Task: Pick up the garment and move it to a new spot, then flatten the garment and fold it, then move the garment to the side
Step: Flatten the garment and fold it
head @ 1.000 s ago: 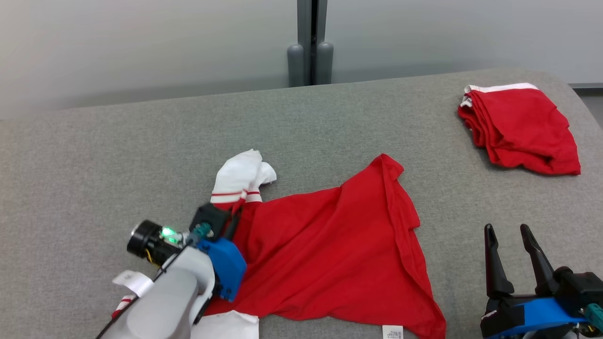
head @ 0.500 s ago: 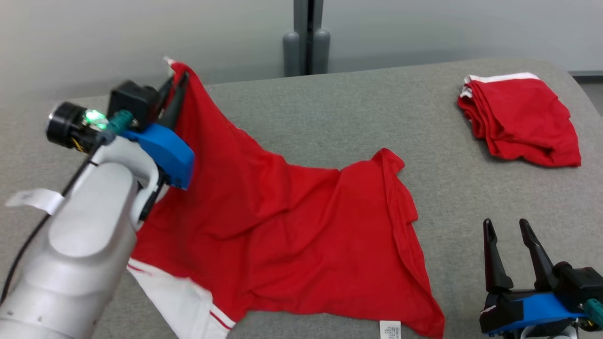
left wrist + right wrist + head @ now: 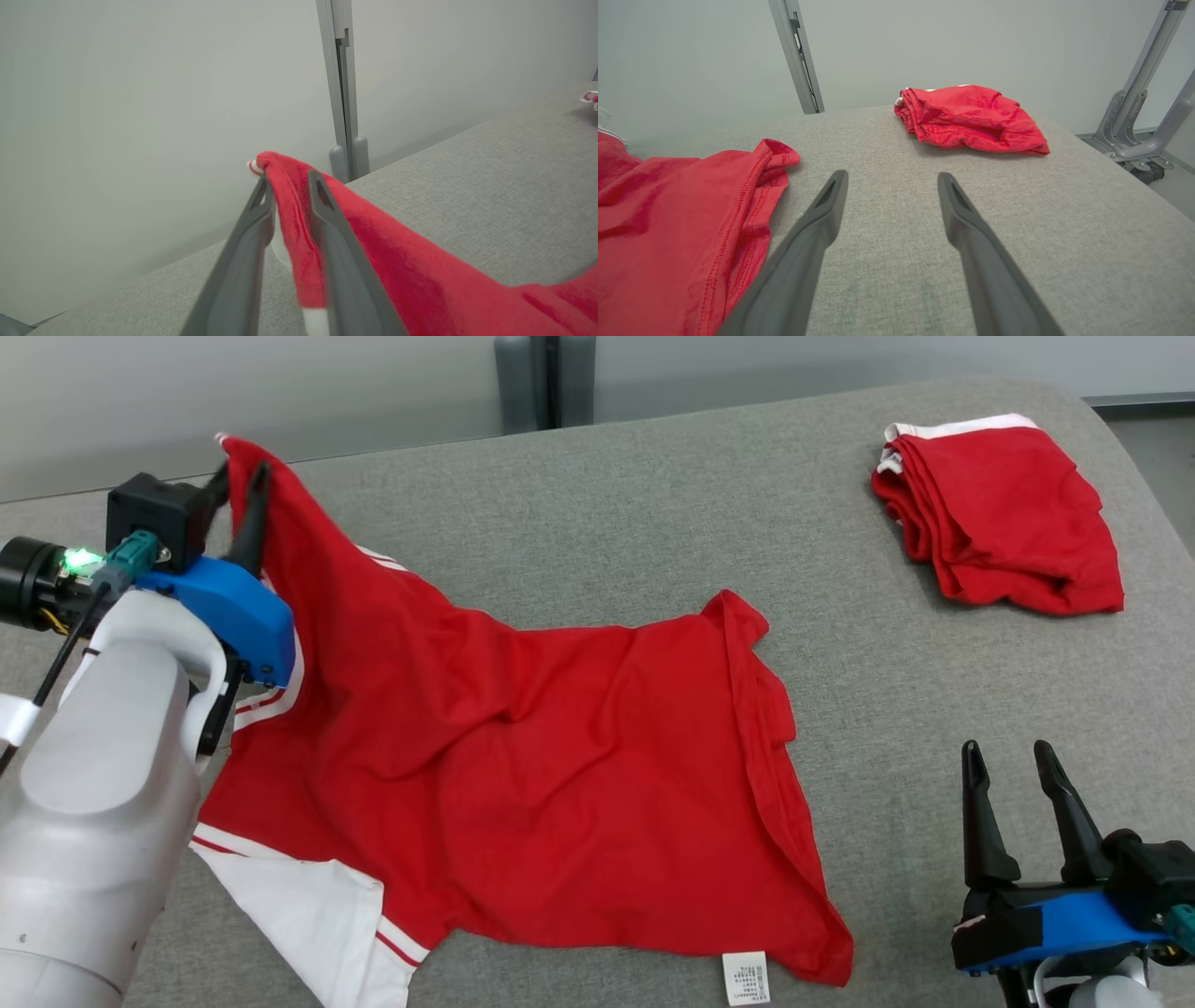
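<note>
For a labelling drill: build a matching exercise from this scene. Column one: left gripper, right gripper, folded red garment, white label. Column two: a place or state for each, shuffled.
1 left gripper
2 right gripper
3 folded red garment
4 white label

A far right of the table
B open, nothing between its fingers
C on the near hem of the spread garment
D a raised corner of the spread garment between its fingers

Pairs: 1-D, 2-B, 3-A, 4-C

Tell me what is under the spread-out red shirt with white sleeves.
The grey fabric-covered surface shows beside the white-sleeved red shirt and runs beneath it. Whatever else may lie under the cloth is covered from view.
</note>
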